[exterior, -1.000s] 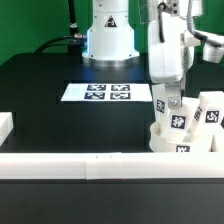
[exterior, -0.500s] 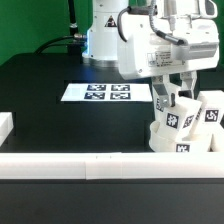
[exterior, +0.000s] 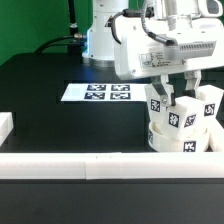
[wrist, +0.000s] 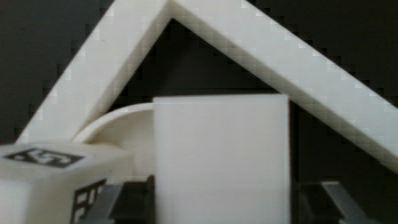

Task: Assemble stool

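The stool's round white seat [exterior: 180, 143] stands at the exterior view's right, by the front rail, with three tagged legs upright on it. My gripper [exterior: 177, 97] comes down from above and is shut on the middle leg [exterior: 177, 118]. Another leg [exterior: 156, 105] stands to its left and a third leg [exterior: 208, 105] to its right. In the wrist view the held leg [wrist: 222, 150] fills the middle between my gripper's [wrist: 226, 205] dark fingers. A neighbouring tagged leg [wrist: 54, 180] and the seat's curved edge [wrist: 111, 125] show beside it.
The marker board [exterior: 95, 92] lies flat in the middle of the black table. A long white border rail [exterior: 70, 165] runs along the front, and a white rail end [exterior: 5, 125] sits at the left. The robot base [exterior: 100, 40] stands behind. Two rails [wrist: 285, 60] meet in a corner in the wrist view.
My wrist has turned about its upright axis while staying shut on the middle leg. The legs and seat have shifted slightly with it.
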`<move>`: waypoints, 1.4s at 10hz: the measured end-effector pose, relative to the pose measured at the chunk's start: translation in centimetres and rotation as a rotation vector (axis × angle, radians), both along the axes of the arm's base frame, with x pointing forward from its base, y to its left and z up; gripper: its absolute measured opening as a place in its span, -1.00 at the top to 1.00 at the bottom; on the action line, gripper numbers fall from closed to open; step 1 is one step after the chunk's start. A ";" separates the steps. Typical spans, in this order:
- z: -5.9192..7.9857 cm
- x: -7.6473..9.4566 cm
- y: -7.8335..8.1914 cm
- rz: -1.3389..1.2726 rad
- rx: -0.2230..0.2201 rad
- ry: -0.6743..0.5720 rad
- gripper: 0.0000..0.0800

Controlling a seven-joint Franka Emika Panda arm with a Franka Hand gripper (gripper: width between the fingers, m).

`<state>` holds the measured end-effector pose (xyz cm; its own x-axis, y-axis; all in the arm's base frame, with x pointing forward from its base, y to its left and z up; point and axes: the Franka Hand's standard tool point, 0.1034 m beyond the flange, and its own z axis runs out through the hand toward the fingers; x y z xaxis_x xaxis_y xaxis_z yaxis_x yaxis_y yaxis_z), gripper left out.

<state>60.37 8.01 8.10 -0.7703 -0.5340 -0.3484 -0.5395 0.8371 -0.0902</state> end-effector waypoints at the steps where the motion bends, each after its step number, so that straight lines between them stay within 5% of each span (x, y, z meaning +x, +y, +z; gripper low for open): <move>1: 0.0 0.0 0.0 0.001 0.001 -0.001 0.15; 2: 0.0 0.0 0.0 0.041 -0.013 -0.006 0.15; 3: 0.0 0.0 0.1 0.059 -0.018 -0.006 -0.30; 4: 0.8 0.1 0.5 0.103 -0.004 0.005 -0.53; 6: 3.0 0.8 0.9 0.206 -0.020 -0.038 -0.61; 9: 2.5 0.7 0.7 0.446 -0.118 -0.065 -0.62; 12: 3.0 1.3 0.3 0.970 -0.328 -0.118 -0.62; 14: 3.2 1.6 0.1 1.144 -0.393 -0.147 -0.62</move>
<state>62.02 8.09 11.35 0.2471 -0.9675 -0.0546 -0.9112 -0.2128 -0.3528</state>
